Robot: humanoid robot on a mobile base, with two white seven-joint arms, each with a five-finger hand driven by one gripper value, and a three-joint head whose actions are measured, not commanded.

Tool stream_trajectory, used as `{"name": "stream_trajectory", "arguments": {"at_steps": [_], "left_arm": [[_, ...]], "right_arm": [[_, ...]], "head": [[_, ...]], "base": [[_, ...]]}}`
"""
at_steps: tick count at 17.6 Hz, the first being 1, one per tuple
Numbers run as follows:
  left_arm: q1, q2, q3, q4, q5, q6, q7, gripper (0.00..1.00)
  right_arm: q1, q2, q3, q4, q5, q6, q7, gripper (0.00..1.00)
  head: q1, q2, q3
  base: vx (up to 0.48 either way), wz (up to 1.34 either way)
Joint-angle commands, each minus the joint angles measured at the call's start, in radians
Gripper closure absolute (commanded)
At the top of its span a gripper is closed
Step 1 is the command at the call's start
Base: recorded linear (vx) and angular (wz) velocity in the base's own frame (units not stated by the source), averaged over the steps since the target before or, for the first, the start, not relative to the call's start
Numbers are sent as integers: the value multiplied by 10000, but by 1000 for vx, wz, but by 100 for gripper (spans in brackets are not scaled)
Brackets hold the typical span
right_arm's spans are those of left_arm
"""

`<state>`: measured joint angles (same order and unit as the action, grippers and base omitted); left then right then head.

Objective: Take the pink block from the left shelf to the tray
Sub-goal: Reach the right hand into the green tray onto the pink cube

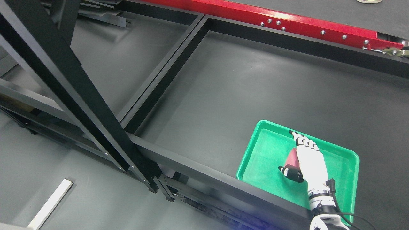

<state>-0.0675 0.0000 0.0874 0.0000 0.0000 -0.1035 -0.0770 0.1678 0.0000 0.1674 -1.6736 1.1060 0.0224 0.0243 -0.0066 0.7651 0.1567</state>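
Dark shelf surface (pixel 223 95); green tray (pixel 255 159); right hand (pixel 308 159) fingers (pixel 302 140) extended, open; pink block (pixel 291 159) beneath palm

Block (pixel 291 159) in tray (pixel 255 153), under right hand (pixel 308 159).

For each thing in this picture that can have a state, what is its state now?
Right hand: over the tray, fingers extended, thumb out.
Pink block: in the tray, under the hand; whether gripped is unclear.
Green tray: flat on the dark surface, holding only the block.
Black frame: one bay holds the tray, the other some metal pieces.
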Motion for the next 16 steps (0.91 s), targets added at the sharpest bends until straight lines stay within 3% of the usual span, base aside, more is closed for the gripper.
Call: {"name": "stream_trajectory", "arguments": {"at_steps": [1, 12, 14, 16], "left_arm": [[0, 174, 0, -175, 77, 7, 3, 0], [0, 174, 0, -175, 77, 7, 3, 0], [0, 174, 0, -175, 77, 7, 3, 0], [0, 174, 0, -175, 77, 7, 3, 0]], "right_arm": [[70, -174, -94, 230, 46, 251, 64, 1], [470, -782, -201, 230, 31, 574, 125, 2], [454, -752, -338, 230, 31, 605, 95, 7], [439, -721, -431, 230, 16, 803, 95, 24]], "head": [[0, 0, 0], [0, 0, 0], [0, 0, 0], [0, 0, 0]], "base": [[68, -1], [26, 0], [0, 0], [0, 0]]}}
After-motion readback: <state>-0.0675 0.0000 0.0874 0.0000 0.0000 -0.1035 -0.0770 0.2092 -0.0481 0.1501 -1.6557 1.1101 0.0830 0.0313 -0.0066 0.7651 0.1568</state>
